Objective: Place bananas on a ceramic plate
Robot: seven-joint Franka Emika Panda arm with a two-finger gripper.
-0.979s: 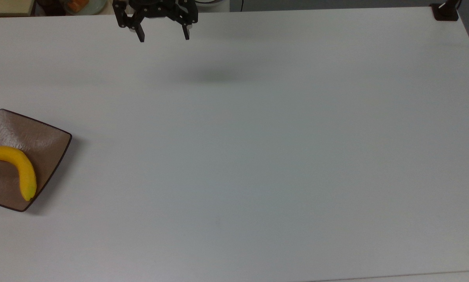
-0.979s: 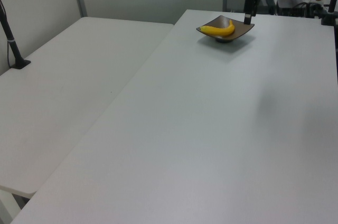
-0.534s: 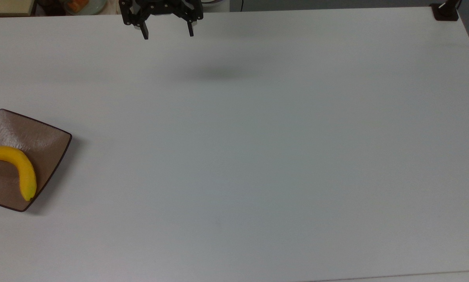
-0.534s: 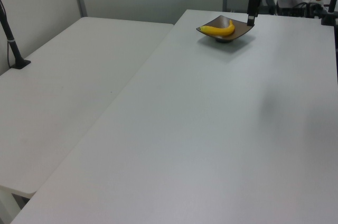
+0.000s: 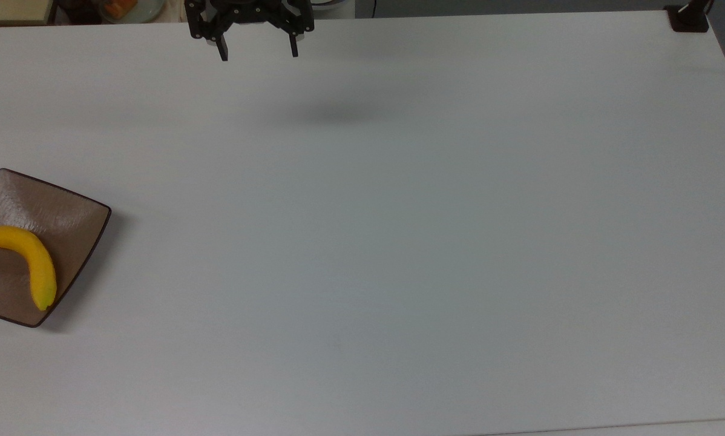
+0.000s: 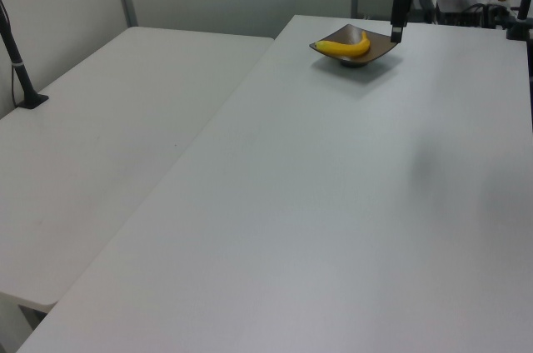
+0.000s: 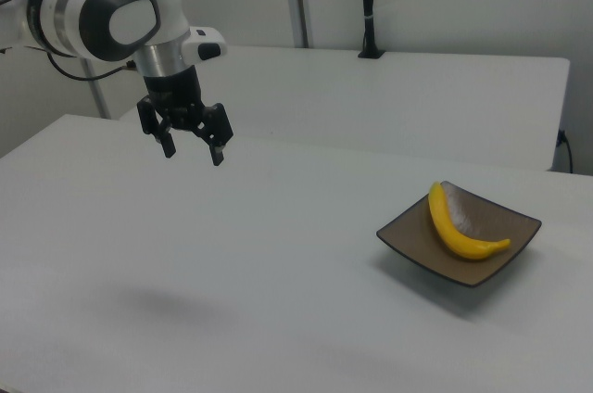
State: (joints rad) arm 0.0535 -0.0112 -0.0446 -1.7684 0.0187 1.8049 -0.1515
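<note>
Gripper: black two-finger gripper (image 5: 258, 53) on the white Franka arm (image 7: 120, 13), hanging in the air above the table, nothing in it.
Fingers: spread wide apart, pointing down, clear gap between the two fingers (image 7: 217, 154).
Banana: smooth bright yellow curved banana (image 5: 32, 261) with a greenish tip, well away from the fingers, lying inside the plate, off toward the top view's lower left.
Plate: square glossy brown ceramic plate (image 5: 48, 209) with a thin dark rim, sitting flat on the table, well apart from the fingers; in the right view it's far off on the right view's right (image 7: 500, 259).
Table: plain white table (image 5: 399, 242), with a soft shadow under the gripper.
</note>
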